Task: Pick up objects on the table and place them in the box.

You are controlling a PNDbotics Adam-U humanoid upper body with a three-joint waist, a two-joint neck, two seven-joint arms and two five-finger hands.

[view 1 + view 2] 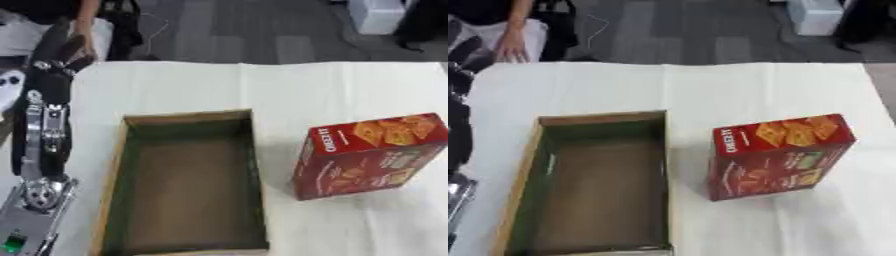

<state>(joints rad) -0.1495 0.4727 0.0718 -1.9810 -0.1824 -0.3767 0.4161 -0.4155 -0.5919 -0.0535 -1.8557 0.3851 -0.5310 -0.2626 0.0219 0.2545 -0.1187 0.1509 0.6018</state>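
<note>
Nothing is picked yet: the red cracker box (367,156) stands beside the empty box (185,182), and the left hand (72,50), raised at the table's (262,85) far corner with fingers that I cannot tell open or curled, stays still.

Even, bright light; soft blur throughout; faint shadow beside the cracker box (367,156).

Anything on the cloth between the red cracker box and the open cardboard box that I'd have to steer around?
Nothing visible. The red cracker box lies to the right of the cardboard box, with only a bare strip of white tablecloth between them. The cardboard box looks empty. The left hand is up at the far left.
</note>
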